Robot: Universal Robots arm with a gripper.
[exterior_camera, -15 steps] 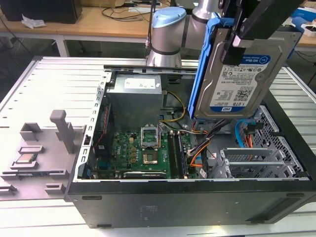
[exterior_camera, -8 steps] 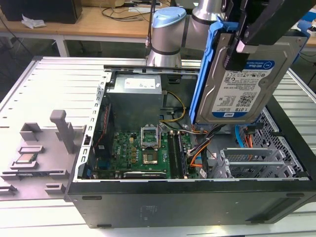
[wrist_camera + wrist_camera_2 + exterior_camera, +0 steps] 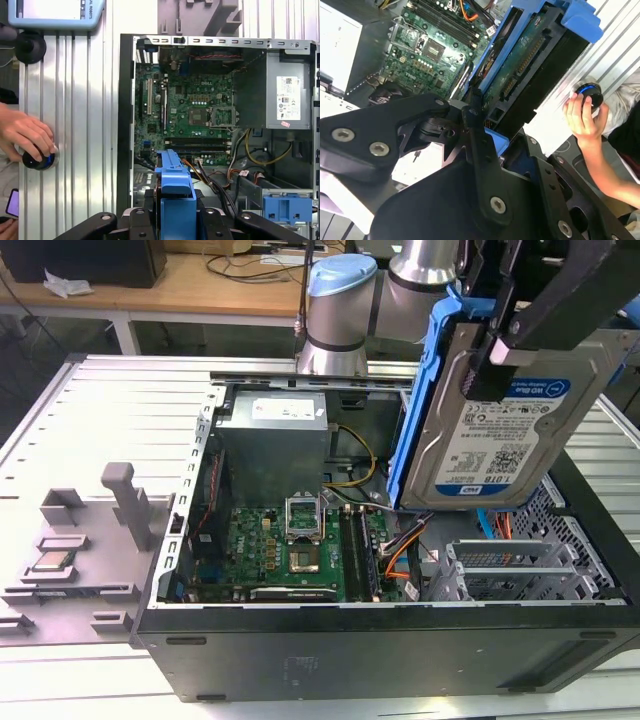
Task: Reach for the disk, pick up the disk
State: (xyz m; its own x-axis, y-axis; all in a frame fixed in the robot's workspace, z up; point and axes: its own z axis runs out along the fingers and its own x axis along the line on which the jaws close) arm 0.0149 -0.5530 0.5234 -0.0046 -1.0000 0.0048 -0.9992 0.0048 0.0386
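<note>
The disk (image 3: 500, 425), a silver hard drive with a white-and-blue label in a blue plastic bracket, hangs tilted above the open computer case (image 3: 380, 640) at the exterior view's right. My gripper (image 3: 492, 360) is shut on its upper edge, black fingers clamping the bracket. In the second wrist view the disk's green circuit-board underside (image 3: 530, 50) and blue bracket stretch away from my gripper (image 3: 482, 127). In the first wrist view the blue bracket edge (image 3: 175, 187) sits between my fingers (image 3: 137, 222), over the case's drive bay.
Inside the case lie the green motherboard (image 3: 290, 545), grey power supply (image 3: 275, 445) and loose cables. A grey fixture (image 3: 75, 560) holding a small silver chip stands at the exterior view's left. A person's hand (image 3: 25, 132) rests on a black button on the ribbed table.
</note>
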